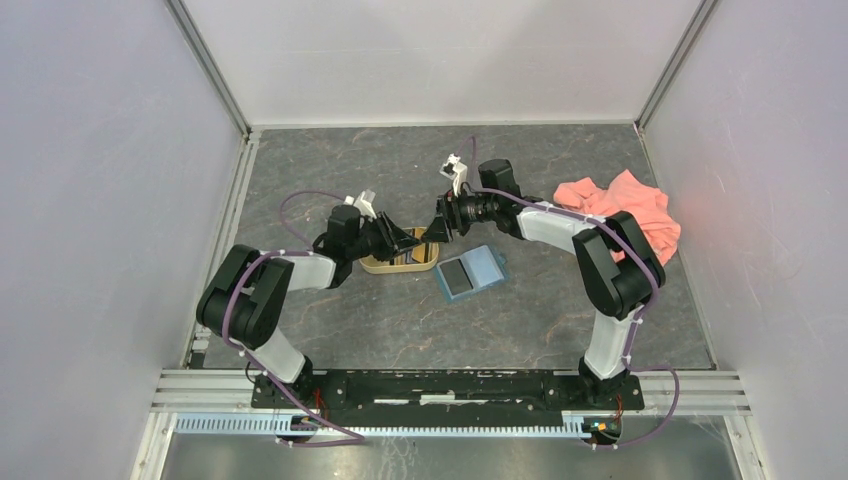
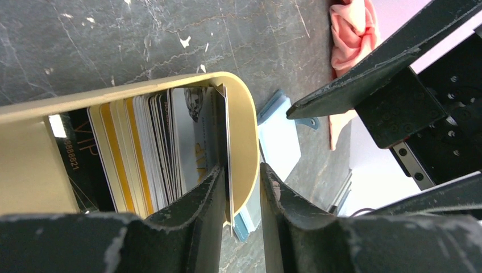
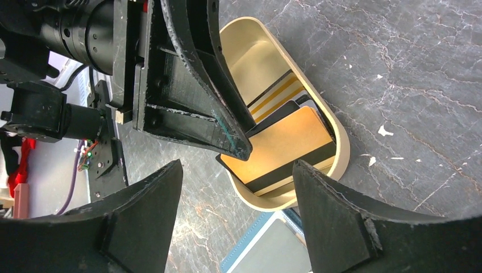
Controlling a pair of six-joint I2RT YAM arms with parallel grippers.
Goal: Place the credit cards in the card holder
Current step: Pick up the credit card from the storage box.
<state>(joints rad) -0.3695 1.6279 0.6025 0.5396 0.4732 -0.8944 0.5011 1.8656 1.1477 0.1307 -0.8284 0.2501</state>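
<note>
Apparently the left gripper straddles the end credit card in the tan tray to lift the card out. Its jaws are narrow, but I cannot tell if they really pinch. The right gripper hangs spread wide and empty, probably to receive the card. The card holder lies open just beside the tray.

Left arm bent, elbow outward, forearm reaching inward; left gripper angled down, fingers narrowly parted. Right arm mirrors it (elbow outward too); right gripper faces left one, fingers spread wide.
</note>
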